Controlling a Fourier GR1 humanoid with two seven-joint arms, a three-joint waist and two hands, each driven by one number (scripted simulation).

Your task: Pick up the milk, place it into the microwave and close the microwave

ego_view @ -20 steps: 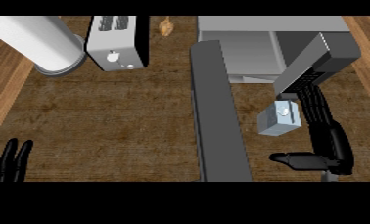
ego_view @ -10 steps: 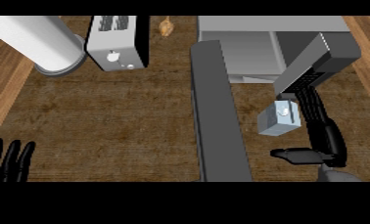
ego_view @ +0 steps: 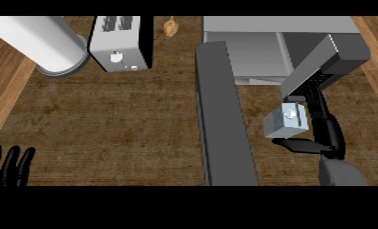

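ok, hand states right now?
Left hand: open, resting at the lower left edge.
Right hand: partly open beside the milk.

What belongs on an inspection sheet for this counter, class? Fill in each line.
Surface: brown counter, bare in the middle.
Job's things: milk outside the microwave, right of its open door.
Clutter: toaster, white cylinder, small tan item, all at the back.
Hands: right hand partly open beside the milk; left hand open, resting at the lower left edge.
Cables: nothing seen.
Surroundings: wooden floor past the counter's edges.
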